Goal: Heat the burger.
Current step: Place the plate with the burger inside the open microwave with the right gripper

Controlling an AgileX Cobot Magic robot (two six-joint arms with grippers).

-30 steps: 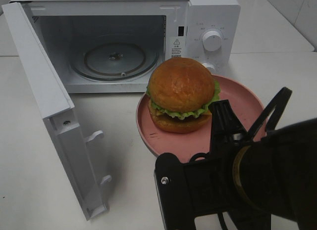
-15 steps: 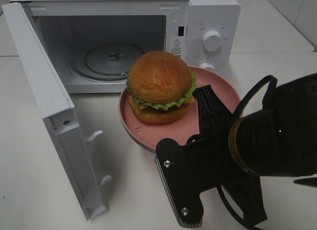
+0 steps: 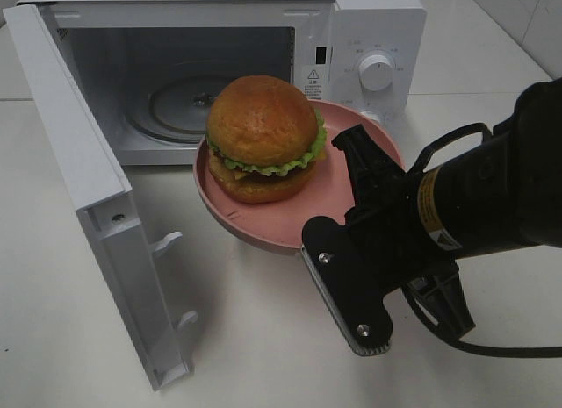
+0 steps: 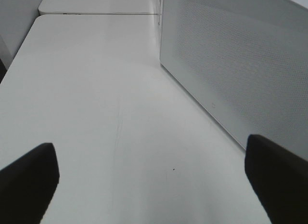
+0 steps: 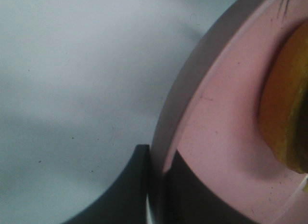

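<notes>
The burger sits upright on the pink plate, directly before the open cavity of the microwave, whose door stands swung wide. The right gripper is clamped on the plate's rim at its near right side. The burger lies clear of the jaws, untouched, on their cavity side. The left gripper hangs over the white table beside the microwave door, jaws spread wide, holding nothing.
</notes>
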